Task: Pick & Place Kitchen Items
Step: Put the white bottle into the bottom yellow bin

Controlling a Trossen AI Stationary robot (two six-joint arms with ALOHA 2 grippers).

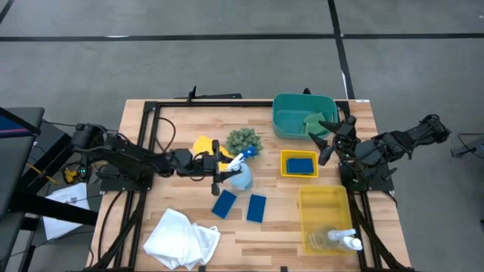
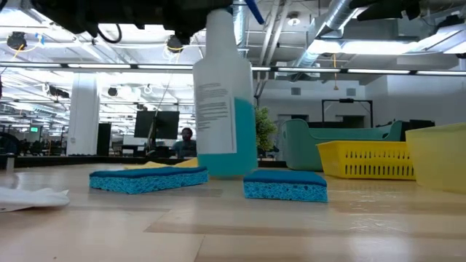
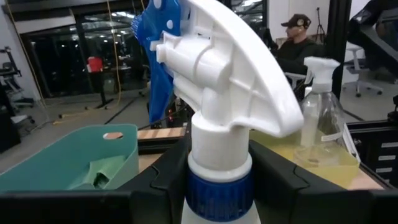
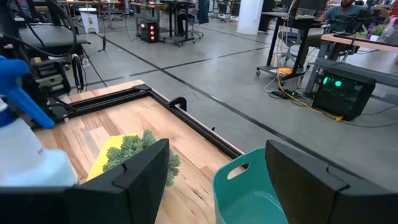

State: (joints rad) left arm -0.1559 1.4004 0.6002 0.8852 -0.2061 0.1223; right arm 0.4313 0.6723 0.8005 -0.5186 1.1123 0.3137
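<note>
Wooden desk [image 1: 181, 121], black-framed, seen from above.

Left hand [image 1: 219, 175]: near desk centre, pinching the neck of the spray bottle [image 1: 240, 172]. Bottle upright on the desk, white head with blue trigger, blue liquid in the lower part. Neck held between both fingers [image 3: 155, 180] in the left wrist view.

Right hand [image 1: 327, 140]: at the right side of the desk, beside the teal bin [image 1: 291, 113]; fingers [image 4: 130, 174] spread, nothing between them.

Two blue sponges [image 1: 224, 204] [image 1: 256, 208]: flat on the desk, side by side, just in front of the bottle. Third blue sponge [image 1: 300, 164]: inside the small yellow basket [image 1: 285, 157].

Green cloth [image 1: 312, 121]: inside the teal bin.

Yellow cloth [image 1: 203, 145]: on the desk, just beside the left hand and the plant ball [image 1: 243, 140].

White cloth [image 1: 181, 238]: crumpled at the front left of the desk.

Large yellow bin [image 1: 321, 200]: front right; second clear spray bottle [image 1: 339, 239] standing inside.

Person [image 3: 298, 43] seated in the room beyond, left wrist view.
</note>
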